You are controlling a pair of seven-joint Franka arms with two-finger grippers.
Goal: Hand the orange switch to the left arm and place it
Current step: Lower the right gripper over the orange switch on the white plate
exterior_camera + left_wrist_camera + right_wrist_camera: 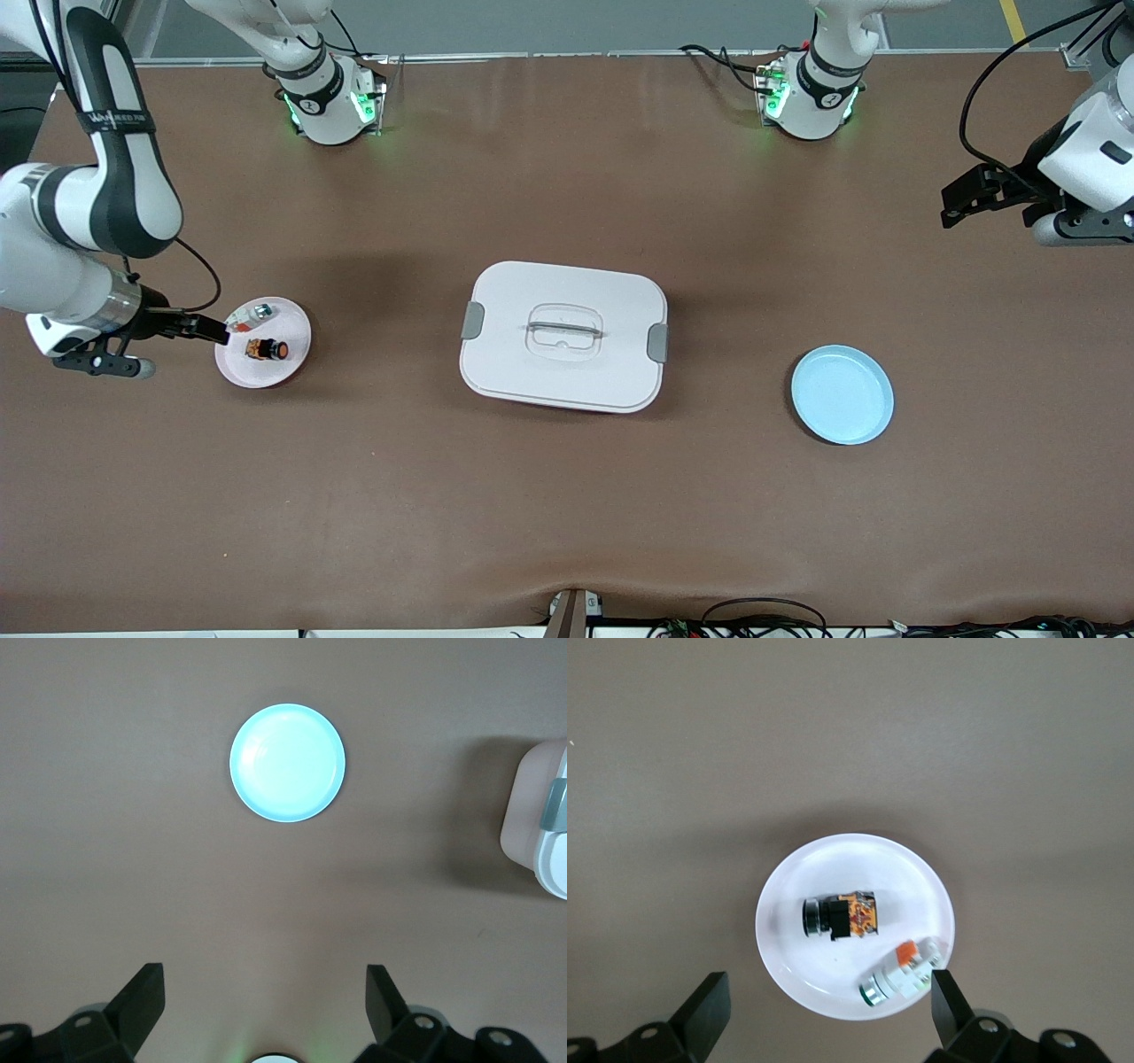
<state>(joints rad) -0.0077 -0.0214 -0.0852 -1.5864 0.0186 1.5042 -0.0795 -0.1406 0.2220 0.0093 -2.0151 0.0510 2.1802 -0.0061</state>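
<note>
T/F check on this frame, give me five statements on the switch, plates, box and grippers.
1. The orange switch lies on the pink plate. True.
2. The box stands between the two plates. True.
3. The blue plate holds a silver-and-red item. False: it is bare; that item shares the pink plate with the switch.
4. The right gripper is shut on the switch. False: it is open at the pink plate's rim, holding nothing.
5. The left gripper is open, up over the table at the left arm's end. True.
</note>
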